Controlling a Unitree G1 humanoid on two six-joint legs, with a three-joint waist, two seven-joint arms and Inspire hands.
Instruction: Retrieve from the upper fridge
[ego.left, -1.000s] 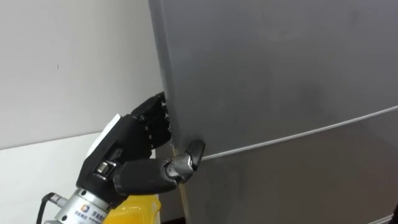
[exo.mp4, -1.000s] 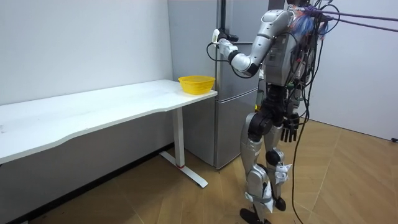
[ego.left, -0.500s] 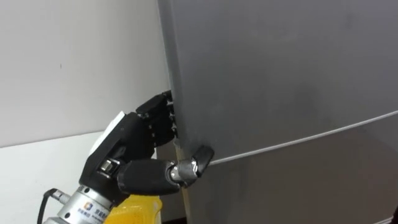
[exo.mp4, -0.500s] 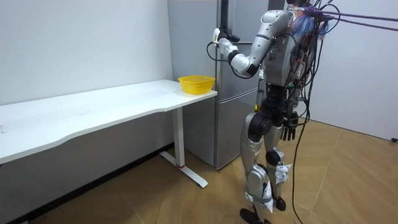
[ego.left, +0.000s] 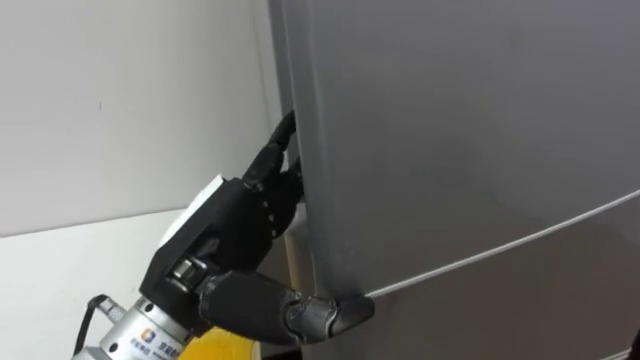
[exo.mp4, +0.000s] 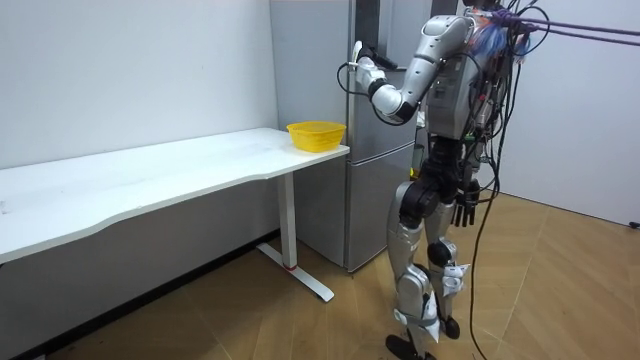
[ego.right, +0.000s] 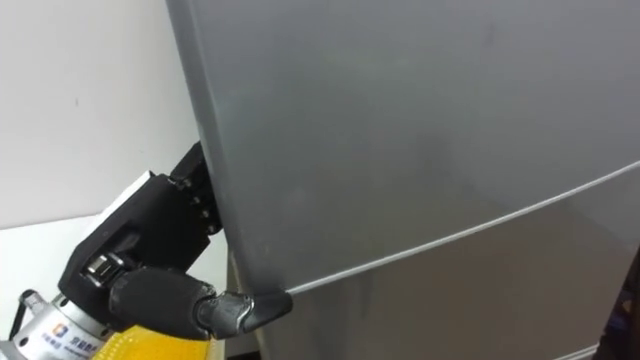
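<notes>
White wall, grey fridge (exo.mp4: 375, 220): left hand (ego.left: 228, 228) is opening at the upper door (ego.left: 450, 120) edge and right hand (exo.mp4: 463, 208) is hanging loose. With the contents hidden behind it, I'm guessing the thumb's risking 1 slip off smooth metal.

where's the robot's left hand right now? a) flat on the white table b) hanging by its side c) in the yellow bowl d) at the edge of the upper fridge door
d: the left hand has its fingers behind the edge of the upper fridge door, thumb on its front.

Left hand (ego.left: 230, 225) more open at the upper fridge door (ego.left: 450, 130) edge, fingers (ego.left: 278, 160) still behind it.
</notes>
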